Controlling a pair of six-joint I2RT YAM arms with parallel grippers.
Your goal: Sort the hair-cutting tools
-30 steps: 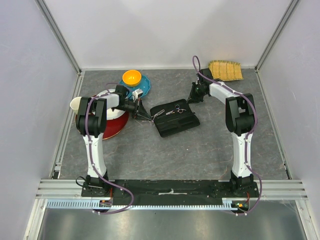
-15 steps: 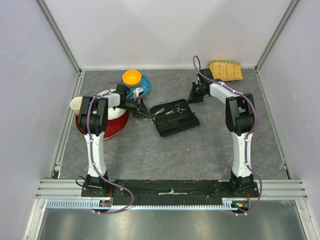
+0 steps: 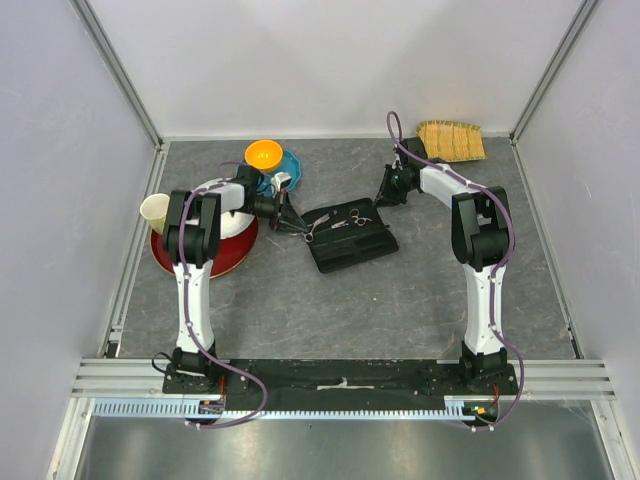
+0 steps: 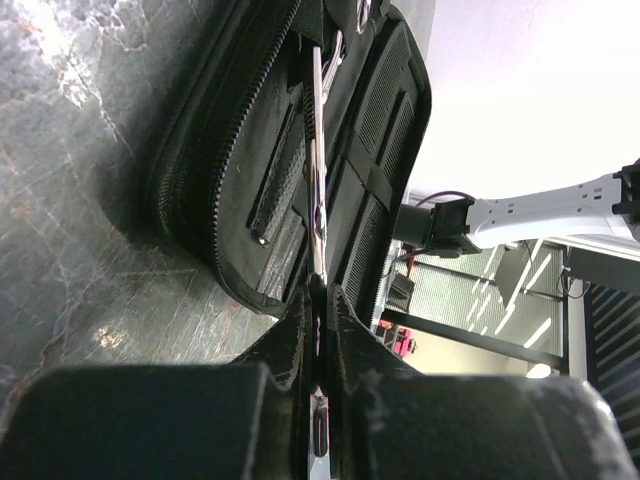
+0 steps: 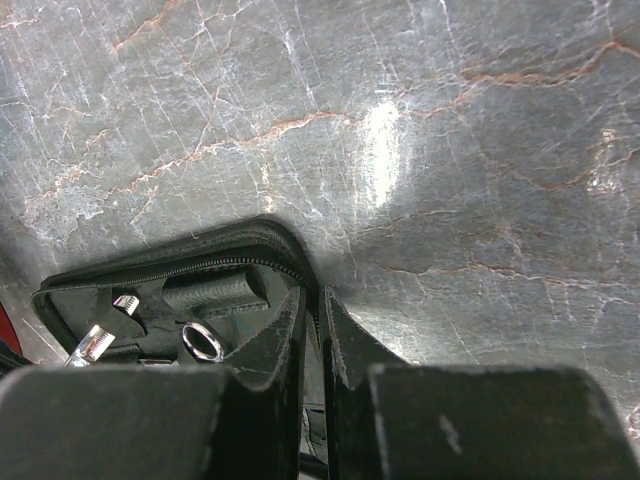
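Your left gripper (image 4: 320,296) has its jaws clenched on the handle end of the silver scissors (image 4: 317,175), right at the 9 o'clock edge of the black zip case (image 3: 352,245) in the top view. Through the left wrist camera, the closed blades run straight out from your fingertips (image 4: 298,322) and over the open case's inner pockets, tips pointing toward its far side. Whether the scissors rest on the lining or hang just above it, I cannot tell.

Over on the other side, your right gripper (image 5: 315,300) sits at the case's 1 o'clock corner, jaws pinched tight on the zip rim, with bare grey desk (image 3: 330,310) beyond it. Just inside that corner the right wrist camera catches a silver ring (image 5: 200,341) and a couple of small silver ends, cropped too tight to say which tool they belong to.

The case itself lies open near the middle of the desk, between your two arms. Out at its 10 o'clock, an orange bowl (image 3: 263,153) sits on a blue plate (image 3: 289,167), just behind your left wrist.
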